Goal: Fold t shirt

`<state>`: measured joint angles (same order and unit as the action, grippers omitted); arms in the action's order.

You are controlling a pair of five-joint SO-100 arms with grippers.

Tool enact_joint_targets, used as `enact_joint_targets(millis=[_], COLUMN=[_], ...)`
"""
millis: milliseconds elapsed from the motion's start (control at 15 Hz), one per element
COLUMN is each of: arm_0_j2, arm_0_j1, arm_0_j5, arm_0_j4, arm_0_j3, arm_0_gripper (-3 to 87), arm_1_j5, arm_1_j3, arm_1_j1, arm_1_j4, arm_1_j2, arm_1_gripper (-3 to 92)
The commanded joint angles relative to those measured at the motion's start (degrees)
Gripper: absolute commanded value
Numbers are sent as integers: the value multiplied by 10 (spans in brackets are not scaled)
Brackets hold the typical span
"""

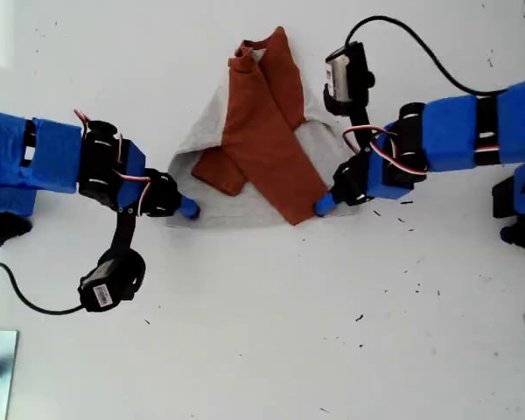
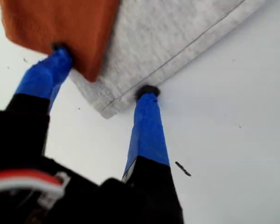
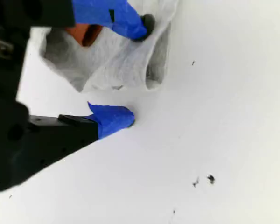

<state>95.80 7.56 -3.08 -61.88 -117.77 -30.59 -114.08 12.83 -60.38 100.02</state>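
My first gripper (image 2: 102,70) is open. Its two blue-taped fingers (image 2: 147,130) are spread apart and straddle a bottom corner of the t shirt (image 2: 177,32). One fingertip touches the end of a rust-orange sleeve (image 2: 60,23). The other rests at the stitched grey hem. The corner lies between the fingers, and nothing is clamped. In the exterior view this gripper (image 1: 325,204) sits at the shirt's lower corner on the exterior view's right, carried by the blue-wrapped arm (image 1: 455,131) that enters from that side.

My second gripper (image 3: 133,72) is also open. One blue finger (image 3: 114,18) lies on top of a bunched grey fold of the t shirt (image 3: 116,60). The other finger (image 3: 109,119) rests on the tabletop (image 3: 214,116), just clear of the cloth edge. The jaws are not closed on the fabric. In the exterior view this gripper (image 1: 188,208) is at the shirt's lower corner on the exterior view's left, on the arm (image 1: 44,157) that enters from that side.

The t shirt (image 1: 206,127) lies on the white tabletop (image 1: 271,341) between the two grippers, neckline away from them. Both rust-orange sleeves (image 1: 262,131) are folded inward and cross over the grey body. Small dark specks (image 1: 360,318) are scattered on the tabletop.
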Motion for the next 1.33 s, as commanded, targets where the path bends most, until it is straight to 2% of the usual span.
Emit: enact_joint_targets(millis=[0,67,133,267,400,533,733,867,933,1067,1133,1267], arm_0_j2=[-61,-91,-103,-98,-40,10,39,41,47,91,122,167], arm_0_j1=[34,36,36,33,7,-49,-175,-206,-191,-109,-47,91], arm_0_j5=[-26,-38,-41,-38,-35,-33,27,54,55,21,-10,-80], arm_0_j4=[32,43,52,58,57,45,24,21,18,3,6,27], arm_0_j3=[13,25,32,40,47,69,149,170,161,137,113,57], arm_0_gripper=[74,33,-3,-3,-3,-3,-3,-3,-3,-3,-3,-3], arm_1_j5=[26,33,35,22,23,39,101,109,87,11,-30,-107], arm_1_j3=[-33,-33,-25,17,69,80,110,149,150,147,144,116], arm_1_j1=[-5,-4,-4,-15,-43,-95,-194,-212,-183,-71,-7,98], arm_1_j4=[49,58,72,68,4,-66,-172,-207,-207,-172,-149,-48], arm_1_j2=[-33,-52,-79,-107,-83,24,148,156,164,187,187,175], arm_1_gripper=[219,97,35,32,32,32,31,31,31,31,31,32])
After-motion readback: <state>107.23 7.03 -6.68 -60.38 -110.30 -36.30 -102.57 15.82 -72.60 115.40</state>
